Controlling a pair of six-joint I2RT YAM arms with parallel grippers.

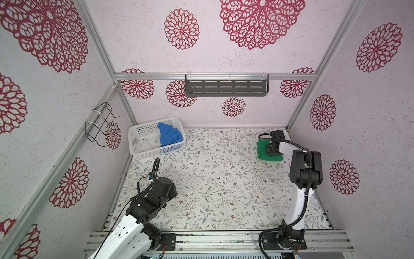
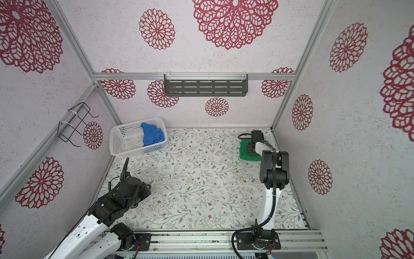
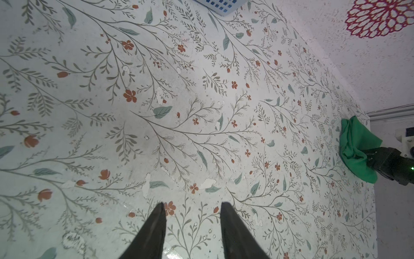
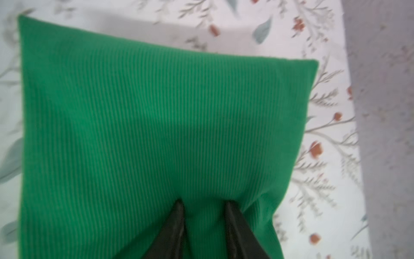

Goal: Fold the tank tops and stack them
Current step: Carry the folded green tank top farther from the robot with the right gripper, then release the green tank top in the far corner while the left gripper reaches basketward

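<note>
The green tank top (image 1: 261, 150) (image 2: 243, 149) lies folded into a small block at the far right of the table, close to the right wall. My right gripper (image 4: 203, 203) points down onto it. Its fingers stand a little apart, tips pressed into the ribbed green cloth (image 4: 156, 123). The blue tank top (image 1: 169, 135) (image 2: 152, 134) sits crumpled in the white basket (image 1: 143, 154) (image 2: 125, 154) at the far left. My left gripper (image 3: 192, 205) is open and empty, low over the bare table near the left front. The left wrist view also shows the green top (image 3: 356, 143) far off.
A dark slotted shelf (image 1: 226, 87) hangs on the back wall and a black wire rack (image 1: 100, 125) on the left wall. The floral table (image 1: 224, 190) spreads between the two arms. The basket's corner (image 3: 221, 5) shows at the edge of the left wrist view.
</note>
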